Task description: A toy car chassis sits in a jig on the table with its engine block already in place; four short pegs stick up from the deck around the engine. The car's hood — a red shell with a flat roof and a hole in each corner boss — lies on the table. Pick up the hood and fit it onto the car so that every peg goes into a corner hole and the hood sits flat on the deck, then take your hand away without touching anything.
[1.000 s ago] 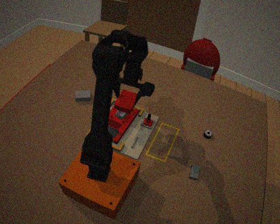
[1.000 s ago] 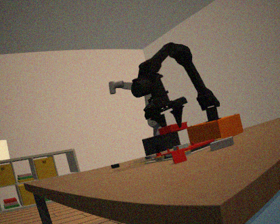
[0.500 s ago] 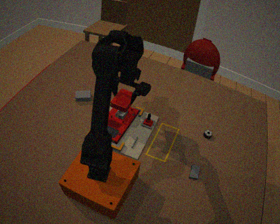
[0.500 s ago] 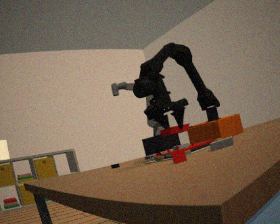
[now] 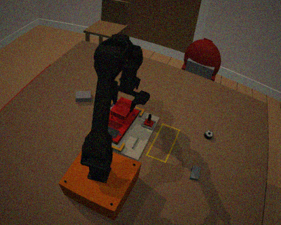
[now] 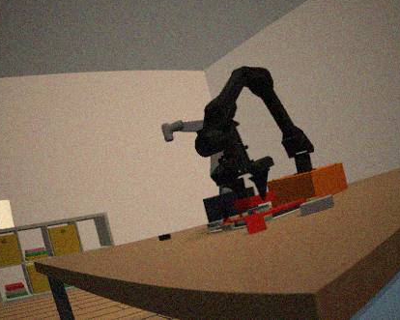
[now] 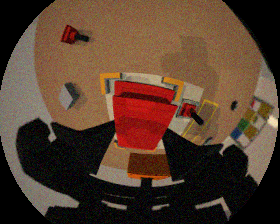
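Red hood [image 5: 122, 107] [image 6: 253, 200] [image 7: 144, 122], red chassis [image 5: 126, 124], black arm [image 5: 104, 110] [image 6: 281, 108], orange base [image 5: 123, 192] [image 6: 330, 181] [image 7: 149, 165], yellow rectangle outline [image 5: 172, 144] [image 7: 215, 116], brown tabletop [image 5: 228, 154] [image 6: 204, 263] [image 7: 135, 45]

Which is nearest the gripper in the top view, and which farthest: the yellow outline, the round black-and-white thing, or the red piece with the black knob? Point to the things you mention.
From the gripper [image 5: 123, 105] [image 6: 247, 197] [image 7: 140, 125], all rightward in the picture:
1. Red piece [image 5: 148, 124] [image 7: 188, 110], on the pale board
2. Yellow outline [image 5: 155, 139] [image 7: 210, 102], beside the board
3. Round thing [image 5: 211, 132] [image 6: 164, 237] [image 7: 233, 105], far right
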`<control>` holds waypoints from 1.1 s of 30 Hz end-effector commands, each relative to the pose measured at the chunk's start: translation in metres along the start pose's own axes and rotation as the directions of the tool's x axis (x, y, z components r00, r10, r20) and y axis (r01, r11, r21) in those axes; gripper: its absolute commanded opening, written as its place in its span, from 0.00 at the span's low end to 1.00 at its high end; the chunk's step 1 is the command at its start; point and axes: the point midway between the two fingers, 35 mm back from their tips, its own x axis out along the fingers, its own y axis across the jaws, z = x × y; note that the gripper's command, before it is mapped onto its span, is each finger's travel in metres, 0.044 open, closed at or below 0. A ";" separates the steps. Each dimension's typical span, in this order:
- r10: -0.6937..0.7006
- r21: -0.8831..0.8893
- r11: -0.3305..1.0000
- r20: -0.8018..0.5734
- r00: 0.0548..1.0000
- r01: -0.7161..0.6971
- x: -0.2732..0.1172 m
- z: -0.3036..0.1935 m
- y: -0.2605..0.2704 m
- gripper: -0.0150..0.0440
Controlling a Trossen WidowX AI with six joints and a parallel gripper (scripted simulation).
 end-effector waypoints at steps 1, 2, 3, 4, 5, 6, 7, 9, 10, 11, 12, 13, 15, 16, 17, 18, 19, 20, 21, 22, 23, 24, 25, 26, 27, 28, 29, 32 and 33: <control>0.005 0.005 1.000 -0.002 1.000 -0.005 0.001 -0.001 0.001 0.25; 0.005 0.005 1.000 -0.002 1.000 -0.005 0.001 -0.001 0.001 0.25; 0.005 0.005 1.000 -0.002 1.000 -0.005 0.001 -0.001 0.001 0.25; 0.005 0.005 1.000 -0.002 1.000 -0.005 0.001 -0.001 0.001 0.25; 0.005 0.005 1.000 -0.002 1.000 -0.005 0.001 -0.001 0.001 0.25; 0.005 0.005 1.000 -0.002 1.000 -0.005 0.001 -0.001 0.001 0.25; 0.005 0.005 1.000 -0.002 1.000 -0.005 0.001 -0.001 0.001 0.25; 0.005 0.005 1.000 -0.002 1.000 -0.005 0.001 -0.001 0.001 0.25; 0.005 0.005 1.000 -0.002 1.000 -0.005 0.001 -0.001 0.001 0.25; 0.005 0.005 1.000 -0.002 1.000 -0.005 0.001 -0.001 0.001 0.25; 0.005 0.005 1.000 -0.002 1.000 -0.005 0.001 -0.001 0.001 0.25; 0.005 0.005 1.000 -0.002 1.000 -0.005 0.001 -0.001 0.001 0.25; 0.005 0.005 1.000 -0.002 1.000 -0.005 0.001 -0.001 0.001 0.25; 0.005 0.005 1.000 -0.002 1.000 -0.005 0.001 -0.001 0.001 0.25; 0.005 0.005 1.000 -0.002 1.000 -0.005 0.001 -0.001 0.001 0.25; 0.005 0.005 1.000 -0.002 1.000 -0.005 0.001 -0.001 0.001 0.25; 0.005 0.005 1.000 -0.002 1.000 -0.005 0.001 -0.001 0.001 0.25; 0.005 0.005 1.000 -0.002 1.000 -0.005 0.001 -0.001 0.001 0.25; 0.005 0.005 1.000 -0.002 1.000 -0.005 0.001 -0.001 0.001 0.25; 0.005 0.005 1.000 -0.002 1.000 -0.005 0.001 -0.001 0.001 0.25; 0.005 0.005 1.000 -0.002 1.000 -0.005 0.001 -0.001 0.001 0.25; 0.005 0.005 1.000 -0.002 1.000 -0.005 0.001 -0.001 0.001 0.25; 0.005 0.005 1.000 -0.002 1.000 -0.005 0.001 -0.001 0.001 0.25; 0.005 0.005 1.000 -0.002 1.000 -0.005 0.002 -0.001 0.001 0.25; 0.005 0.005 1.000 -0.002 1.000 -0.005 0.002 -0.001 0.001 0.25; 0.005 0.005 1.000 -0.002 1.000 -0.005 0.002 -0.001 0.001 0.25; 0.005 0.005 1.000 -0.002 1.000 -0.005 0.003 -0.001 0.001 0.25; 0.005 0.005 1.000 -0.002 1.000 -0.005 0.005 -0.001 0.001 0.25; 0.005 0.005 1.000 -0.002 1.000 -0.005 0.005 0.000 0.001 0.25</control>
